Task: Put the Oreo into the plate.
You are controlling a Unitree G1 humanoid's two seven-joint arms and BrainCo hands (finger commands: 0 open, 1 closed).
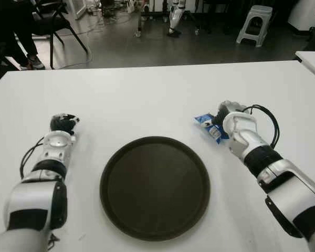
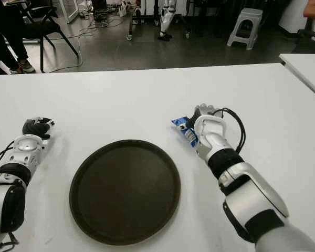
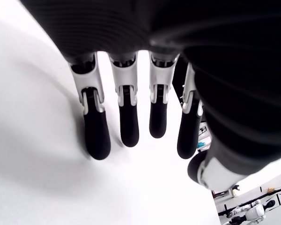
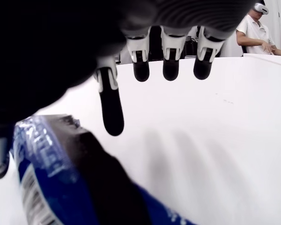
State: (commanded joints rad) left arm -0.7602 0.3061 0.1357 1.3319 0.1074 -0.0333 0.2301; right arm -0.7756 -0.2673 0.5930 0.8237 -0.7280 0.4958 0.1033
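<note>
Right hand [image 1: 230, 116] hovers over the blue Oreo pack [image 1: 209, 126] — fingers extended, gripping nothing — its long axis running diagonally from far left to near right; left hand [image 1: 63, 124] open, left of it.

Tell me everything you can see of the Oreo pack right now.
The Oreo pack is a small blue glossy wrapper with white print, lying on the white table to the right of the dark round plate, not in it. The right hand is at it with fingers extended; whether they grip it is unclear.

The flat white table [image 1: 147, 94] before me carries a round dark brown plate [image 1: 155, 188], lower centre of frame, and a blue Oreo packet [image 1: 209, 126], centre right.
</note>
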